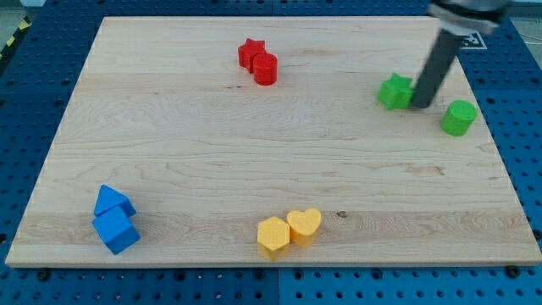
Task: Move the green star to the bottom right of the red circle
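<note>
Here my tip (421, 105) seemingly touches the green star (395, 91).

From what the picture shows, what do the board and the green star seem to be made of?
The board looks like light, unpainted wood with a matte finish: grain lines and small dark knots run across it. The green star, just left of my tip, has one even colour and a smooth surface, so it may be painted wood or plastic; the picture cannot settle which.
</note>
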